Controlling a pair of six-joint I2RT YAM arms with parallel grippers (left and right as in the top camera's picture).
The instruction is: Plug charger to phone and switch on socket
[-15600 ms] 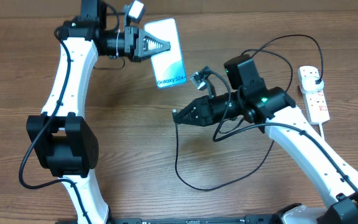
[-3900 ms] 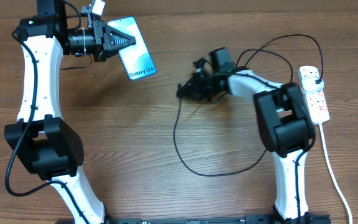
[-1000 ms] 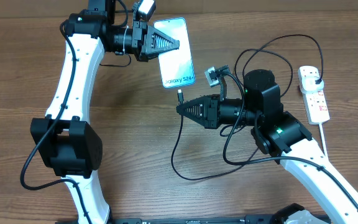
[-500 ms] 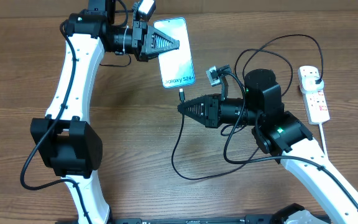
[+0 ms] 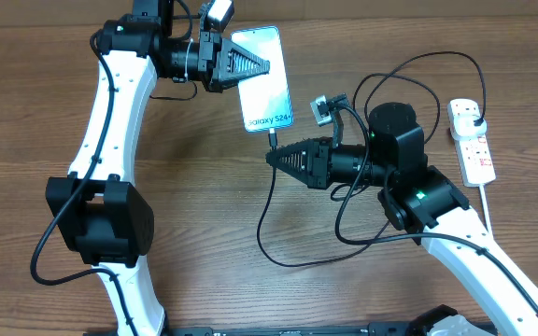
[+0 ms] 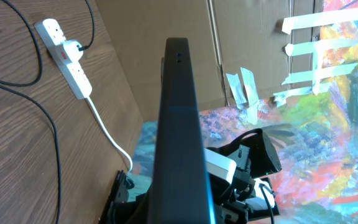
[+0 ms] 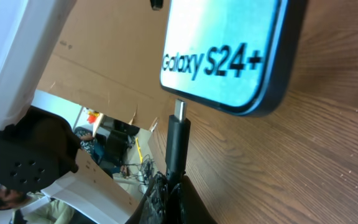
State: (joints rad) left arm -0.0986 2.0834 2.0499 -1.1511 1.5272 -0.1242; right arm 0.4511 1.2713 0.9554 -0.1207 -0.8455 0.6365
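My left gripper [image 5: 261, 66] is shut on the phone [image 5: 265, 78] and holds it above the table, its "Galaxy S24+" screen up. In the left wrist view the phone [image 6: 180, 124] shows edge-on between the jaws. My right gripper [image 5: 274, 159] is shut on the charger's connector end [image 5: 272, 143], its tip just below the phone's bottom edge. In the right wrist view the connector [image 7: 179, 134] points up, its metal tip right at the phone's [image 7: 229, 50] lower edge. The black cable [image 5: 278, 252] loops over the table to a plug in the socket [image 5: 471, 140] at the right.
The white power strip and its thick white cord [image 5: 493, 238] lie along the right edge; they also show in the left wrist view [image 6: 67, 59]. The cable's loops lie between the arms and behind my right arm.
My right gripper has moved the connector up and slightly left toward the phone's bottom edge. The left arm and phone have not moved.
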